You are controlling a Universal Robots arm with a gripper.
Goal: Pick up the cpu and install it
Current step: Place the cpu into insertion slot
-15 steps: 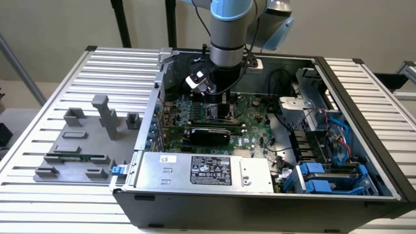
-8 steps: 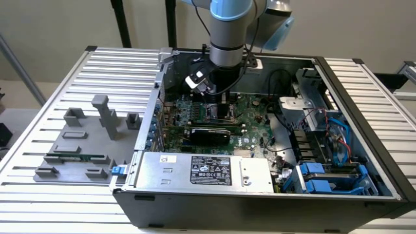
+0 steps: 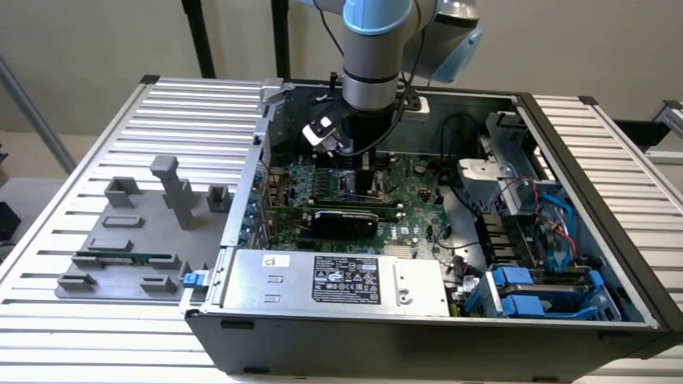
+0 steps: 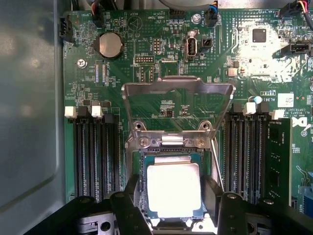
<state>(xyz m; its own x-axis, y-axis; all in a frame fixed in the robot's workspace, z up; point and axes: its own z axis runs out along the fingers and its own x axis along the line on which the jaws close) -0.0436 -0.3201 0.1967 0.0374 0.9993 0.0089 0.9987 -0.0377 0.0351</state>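
The power supply (image 3: 267, 280), in the lower middle of the exterior view, is carrying a black-and-white label (image 3: 347, 280); its writing is too small to read. In the wrist view the green motherboard (image 4: 146, 29) is showing white printed legends, too fine to read with certainty, and a cut-off white logo mark (image 4: 303, 122) at its edge. A small white sticker (image 4: 282, 99) is bearing dark characters that cannot be made out.

The end effector (image 4: 172, 196) is open around the cpu (image 4: 173, 188): its two dark fingers (image 4: 132, 196) are standing on opposite sides of the silvery chip without touching it. The cpu is lying directly between them, inside the socket frame (image 4: 171, 143), just beside the hinge of the raised load plate (image 4: 178, 88) and between two banks of memory slots (image 4: 95, 156). Whether the cpu is fully seated cannot be told.

In the exterior view the arm (image 3: 373, 48) is reaching down from the upper middle into the open computer case (image 3: 555, 112), which is standing on the slatted table (image 3: 192, 104).
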